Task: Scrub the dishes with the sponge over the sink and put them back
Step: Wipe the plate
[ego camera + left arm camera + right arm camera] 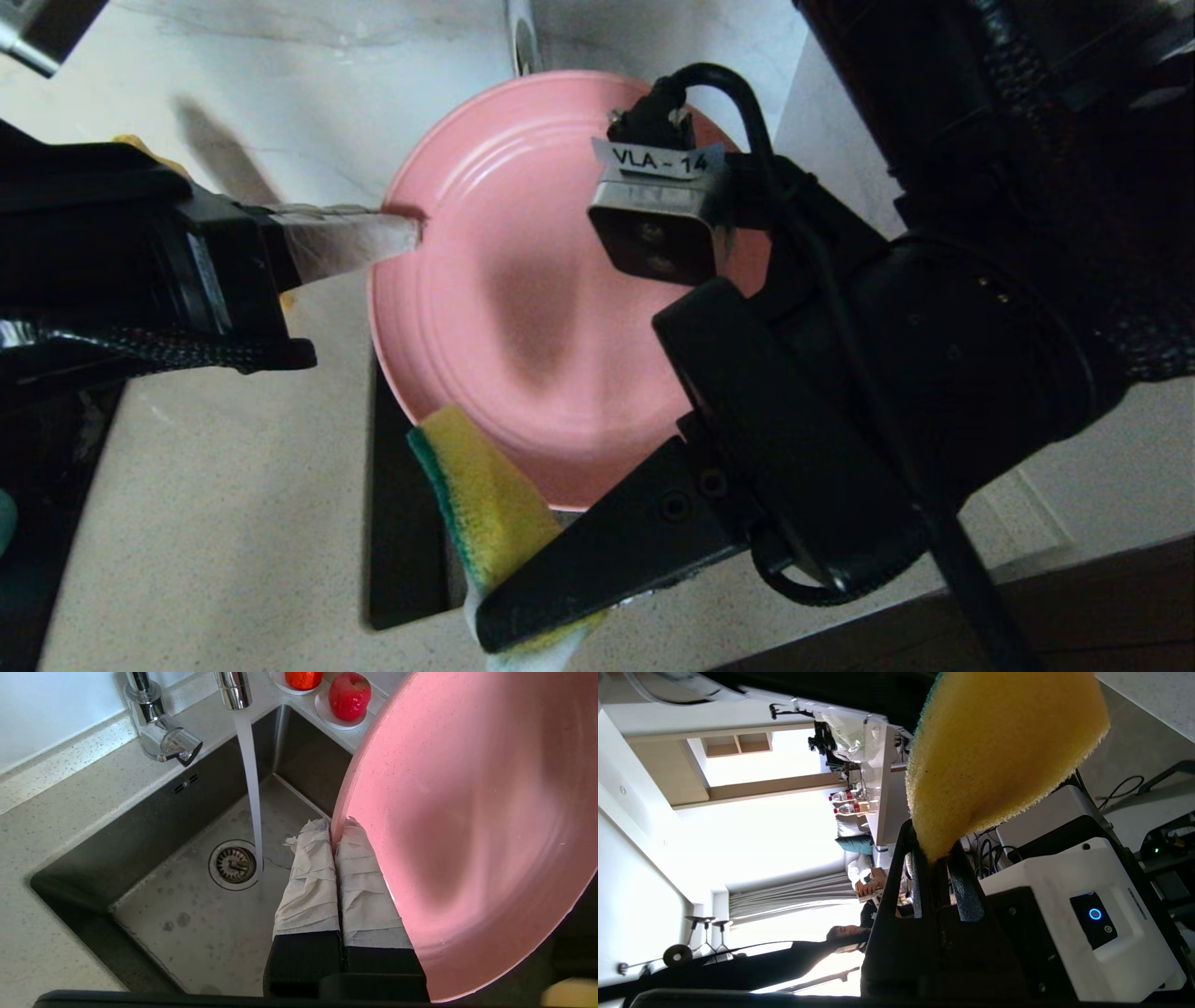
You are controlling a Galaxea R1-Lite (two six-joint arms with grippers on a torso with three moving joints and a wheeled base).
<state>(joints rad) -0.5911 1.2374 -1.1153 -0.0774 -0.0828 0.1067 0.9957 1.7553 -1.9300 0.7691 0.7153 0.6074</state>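
Pale speckled stone makes up the desk [215, 485] in front of you, and the dark square sink [196, 905] is cut into it, with water running down from the chrome tap [232, 688] to the round drain [233, 864]. Your left hand [373, 241] is clenched on the rim of the pink plate [523, 289]; its two wrapped fingers [310, 877] pinch the edge from the left side. You hold the plate up above the sink, tilted, with its ringed face turned up toward the head camera. Your right hand [523, 597] is clenched on the yellow sponge [485, 495], squeezing one end of it. The sponge sticks out long and narrow from that hand, up and toward the plate, and its free end sits right at the plate's near rim. I cannot tell if it touches yet. The green rough side faces left, away from the plate. So the plate's face lies just past the sponge tip, and the right hand is the one to move for the scrub. Nothing seems to stand between sponge and plate. Two small saucers with red fruit [349, 695] sit on the desk behind the sink, well apart from both hands. The bowl and chopsticks are not in sight
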